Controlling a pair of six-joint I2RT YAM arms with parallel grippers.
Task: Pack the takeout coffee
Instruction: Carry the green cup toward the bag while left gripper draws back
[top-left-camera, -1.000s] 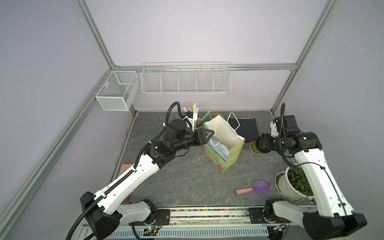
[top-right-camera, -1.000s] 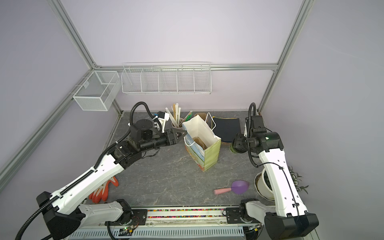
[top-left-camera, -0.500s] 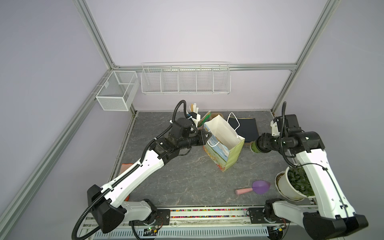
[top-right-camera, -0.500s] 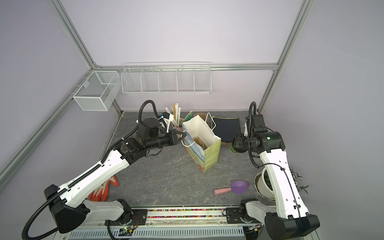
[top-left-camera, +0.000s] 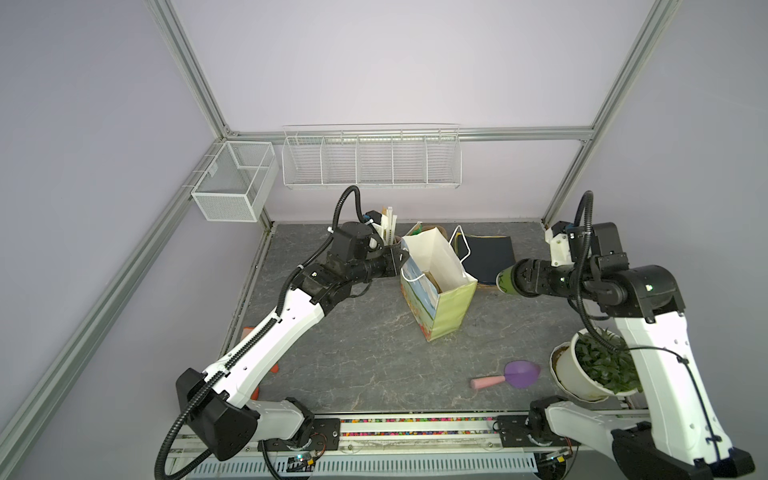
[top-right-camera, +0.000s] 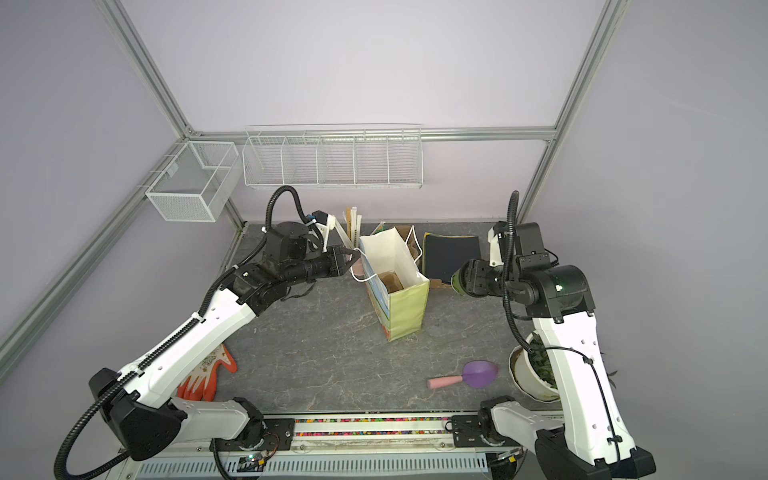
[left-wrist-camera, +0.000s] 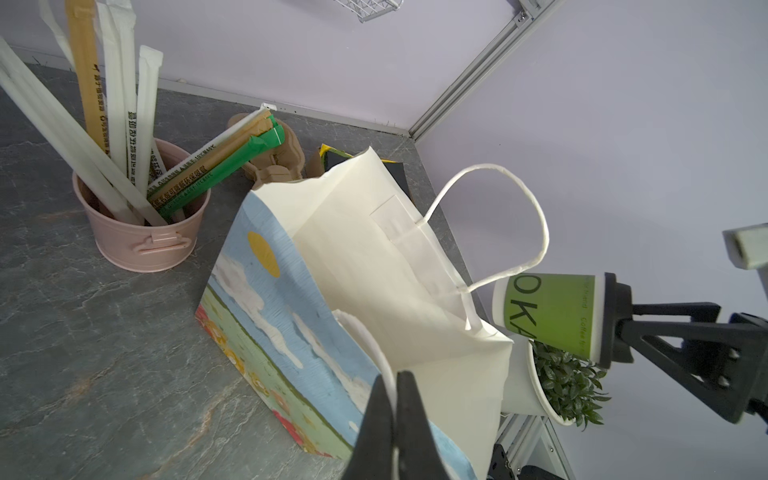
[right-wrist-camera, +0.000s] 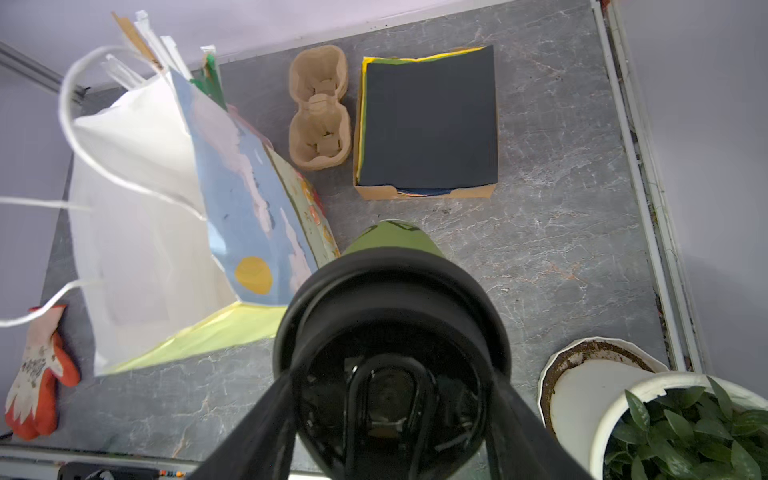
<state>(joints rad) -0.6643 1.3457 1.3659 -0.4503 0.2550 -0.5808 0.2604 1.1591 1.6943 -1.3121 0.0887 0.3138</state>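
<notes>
At lower centre of the left wrist view, the left end effector (left-wrist-camera: 395, 384) is seen closed, with the near white handle (left-wrist-camera: 361, 332) of the paper bag (left-wrist-camera: 291, 332) pinched between its fingers. This pinch is too small to be made out in both top views.

The lower centre of the right wrist view is filled by the black lid (right-wrist-camera: 390, 291), by which the takeout coffee (right-wrist-camera: 390, 239) is gripped in the right end effector (right-wrist-camera: 390, 386). In the left wrist view, the cup is shown on its side at the right of the frame. Its base is turned to the bag, and it is held outside the bag and clear of the worktop (left-wrist-camera: 83, 332). The far handle loop (left-wrist-camera: 494, 167) is drawn across the cup's base there.

A purple scoop (top-left-camera: 521, 373) at lower right is caught only from above, as is something brown (top-left-camera: 430, 280) inside the open bag. An orange-and-white glove (top-right-camera: 203, 374) is exposed in a top view and in the right wrist view, but not in the left wrist view.

Farther back, a pink bucket (left-wrist-camera: 137, 245) of straws, a pulp cup carrier (right-wrist-camera: 320, 112) and a box of dark sheets (right-wrist-camera: 428, 124) are ranged near the wall.
</notes>
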